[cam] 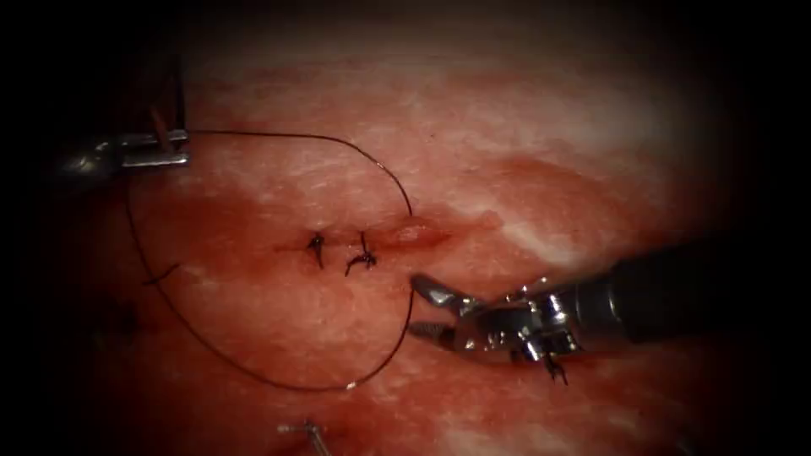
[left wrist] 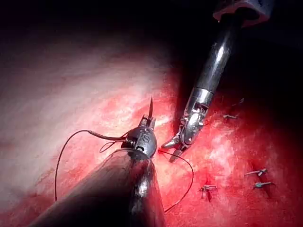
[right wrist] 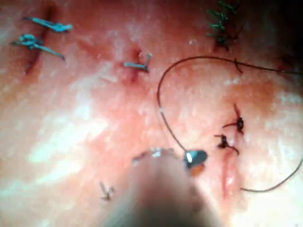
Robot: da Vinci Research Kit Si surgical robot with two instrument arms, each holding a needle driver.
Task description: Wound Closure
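Note:
My left tool (cam: 182, 147) is up on the left side, away from the cut (cam: 414, 235), with its jaws shut on the curved needle (left wrist: 150, 108). The needle is free of the tissue and its point stands up past the jaws. The thread (cam: 338, 143) arcs from this tool to the tissue at the cut's right end. A second long loop (cam: 279, 384) sweeps below two knotted stitches (cam: 361, 260) and rises to my right tool (cam: 416, 306). Its jaws are open below the cut, and the thread crosses just at their tips (left wrist: 167, 152), not gripped.
Red fluid stains the tissue (cam: 541, 169) around the cut. Short cut thread ends from older stitches lie nearby (cam: 308, 432), (left wrist: 258, 172), (right wrist: 38, 40). A small thread tail hangs under the right tool's wrist (cam: 556, 370).

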